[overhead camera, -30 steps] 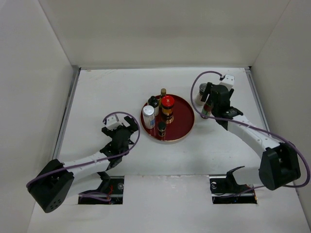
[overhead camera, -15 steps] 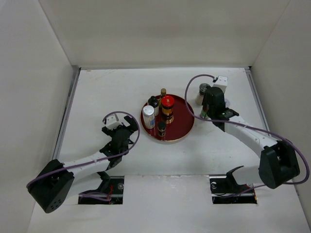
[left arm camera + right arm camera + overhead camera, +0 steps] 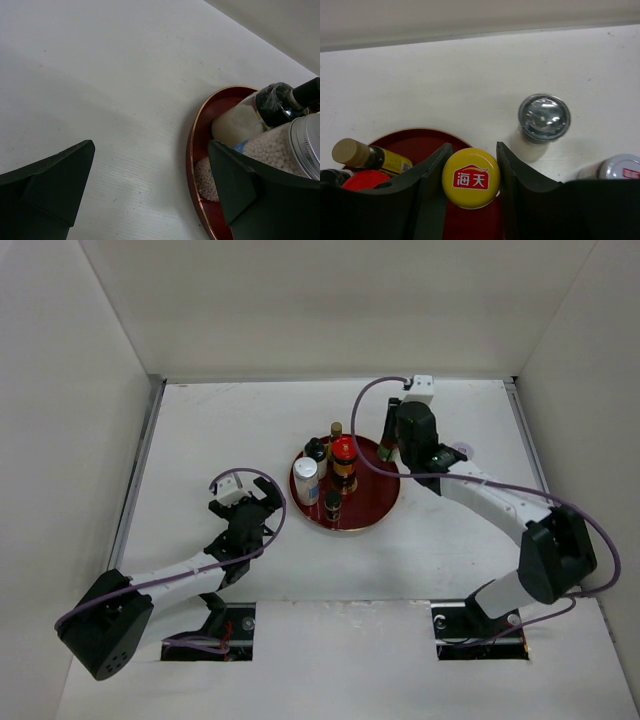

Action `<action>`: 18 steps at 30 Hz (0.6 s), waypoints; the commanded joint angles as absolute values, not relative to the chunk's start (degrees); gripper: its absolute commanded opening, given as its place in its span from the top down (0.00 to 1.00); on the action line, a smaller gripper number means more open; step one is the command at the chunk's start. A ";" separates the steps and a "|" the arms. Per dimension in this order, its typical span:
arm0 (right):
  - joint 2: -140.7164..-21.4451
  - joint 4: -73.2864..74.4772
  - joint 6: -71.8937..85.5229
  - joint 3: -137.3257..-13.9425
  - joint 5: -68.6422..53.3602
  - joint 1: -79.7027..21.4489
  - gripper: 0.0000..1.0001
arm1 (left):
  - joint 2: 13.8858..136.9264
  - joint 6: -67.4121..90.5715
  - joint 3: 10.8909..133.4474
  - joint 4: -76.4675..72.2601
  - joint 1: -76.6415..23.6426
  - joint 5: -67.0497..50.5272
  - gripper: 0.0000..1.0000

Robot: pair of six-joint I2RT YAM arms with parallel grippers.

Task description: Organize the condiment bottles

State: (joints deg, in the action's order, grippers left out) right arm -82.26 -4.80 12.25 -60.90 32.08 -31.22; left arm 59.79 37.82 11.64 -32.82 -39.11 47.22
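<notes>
At the tray point(image 3: 375, 495) rim, 1 o'clock side: right claw point(image 3: 471, 167) is closed on the yellow-capped bottle point(image 3: 471, 177). Both fingers point(image 3: 432, 185) press the bottle's sides below the cap, so it's only partly closed, stopped at bottle width. The bottle is over the tray's rim. Can't tell if its base touches the tray.

On the tray, top view:
- white-capped jar point(image 3: 306, 478) at 9 o'clock
- black-capped bottle point(image 3: 316, 449) at 10 o'clock, just beside the white one
- tan-capped bottle point(image 3: 336, 428) at 12 o'clock by the rim
- red-capped jar point(image 3: 345, 452) just inside it, toward centre
- small dark bottle point(image 3: 332, 504) at 6–7 o'clock, apart from the rest

Off the tray, on the table point(image 3: 200, 420), right wrist view:
- silver-lidded jar point(image 3: 544, 117) upright at 2 o'clock of the yellow cap, near but not touching
- grey-capped jar point(image 3: 619, 167) with a red mark on top at 3 o'clock, partly hidden behind the claw's finger

Left claw point(image 3: 262, 512): wide open and holding nothing. It sits over bare table at the tray's 8 o'clock, just off the rim. One fingertip is near the rim by the white-capped jar.
</notes>
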 commanded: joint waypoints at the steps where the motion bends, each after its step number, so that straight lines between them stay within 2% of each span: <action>1: -86.03 -14.15 12.13 -68.10 29.28 -31.77 0.65 | 58.63 38.58 12.22 -35.59 -38.63 45.79 0.00; 13: -95.79 -15.03 14.76 -72.33 28.56 -33.26 0.64 | 60.73 38.67 12.74 -35.86 -38.10 44.30 0.00; 16: -96.59 -15.20 14.85 -71.72 29.18 -34.49 0.60 | 60.38 38.67 12.74 -35.86 -38.19 44.03 0.00; 18: -96.94 -15.55 14.77 -71.37 29.88 -34.93 0.52 | 60.82 38.67 12.83 -35.86 -38.01 44.12 0.00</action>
